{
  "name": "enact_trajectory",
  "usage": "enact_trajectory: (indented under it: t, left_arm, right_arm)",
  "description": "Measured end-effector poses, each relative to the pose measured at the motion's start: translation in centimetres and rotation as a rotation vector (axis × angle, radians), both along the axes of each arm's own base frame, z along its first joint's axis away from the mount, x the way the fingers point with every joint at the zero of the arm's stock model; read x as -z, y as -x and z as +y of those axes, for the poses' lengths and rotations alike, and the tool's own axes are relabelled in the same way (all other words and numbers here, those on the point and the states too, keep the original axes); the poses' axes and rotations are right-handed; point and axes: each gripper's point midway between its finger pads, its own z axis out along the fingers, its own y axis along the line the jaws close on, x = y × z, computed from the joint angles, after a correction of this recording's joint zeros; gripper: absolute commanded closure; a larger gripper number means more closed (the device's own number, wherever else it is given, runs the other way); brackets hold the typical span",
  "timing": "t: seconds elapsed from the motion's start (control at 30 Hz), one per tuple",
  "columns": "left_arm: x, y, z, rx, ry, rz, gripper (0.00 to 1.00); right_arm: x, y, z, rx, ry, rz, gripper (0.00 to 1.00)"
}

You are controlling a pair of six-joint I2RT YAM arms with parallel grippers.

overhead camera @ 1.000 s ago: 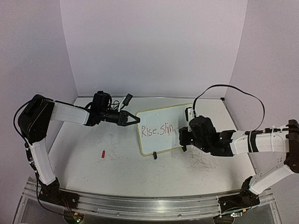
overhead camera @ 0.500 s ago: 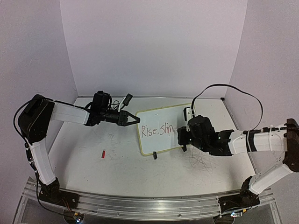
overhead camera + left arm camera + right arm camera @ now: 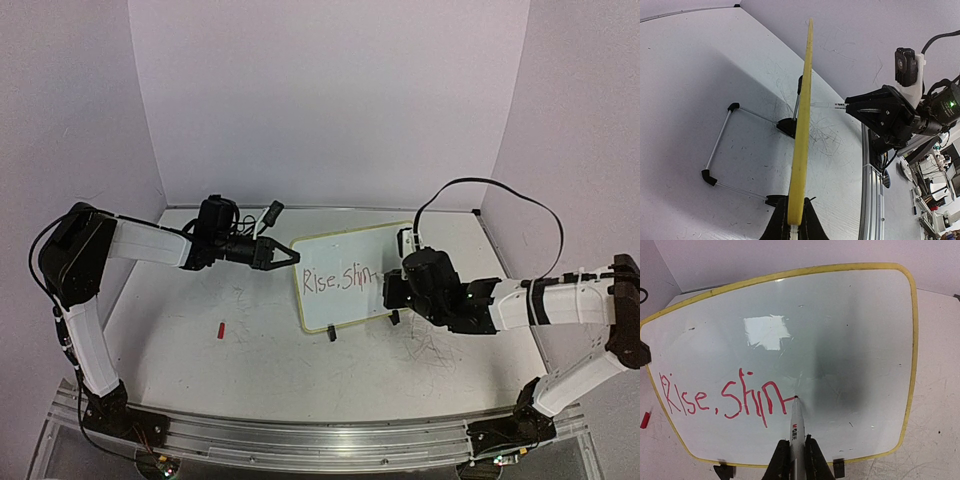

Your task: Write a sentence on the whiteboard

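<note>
- A small whiteboard with a pale yellow rim stands propped on black feet near the middle of a scribbled white table, towards the back wall.
- Seen from above, the board leans back, its writing face turned to the front and the right arm.
- The sentence is in thin red marker on the lower left part of the board and reads roughly "Rise, Shin". A short stroke trails off to the right from the last letter.
- The left gripper reaches in from the left, and its fingers are closed on the board's rim at the upper left edge.
- In the left wrist view the yellow rim runs straight up from between the two black fingers, which press on either side of it.
- That view also shows a thin wire stand with black corner pieces lying on the table behind the board.
- The right gripper is closed around a white marker, which sticks out forward between its fingers.
- The marker's tip touches the board at the right end of the trailing red stroke, just past the last letter.
- The right half of the board is bare of writing and carries a bright reflection and a soft dark shadow.
- A small red cap lies on the table, well apart from the board, to its left and nearer the front.
</note>
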Motion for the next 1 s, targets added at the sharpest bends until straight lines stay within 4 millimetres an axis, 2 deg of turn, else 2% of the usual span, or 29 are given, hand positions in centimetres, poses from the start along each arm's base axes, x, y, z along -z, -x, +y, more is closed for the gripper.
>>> enact_trajectory:
  t: [1.0]
  left_arm:
    - [0.02, -0.03, 0.01, -0.002, -0.001, 0.0, 1.0]
  right_arm:
    - [-0.55, -0.32, 0.33, -0.019, -0.011, -0.02, 1.0]
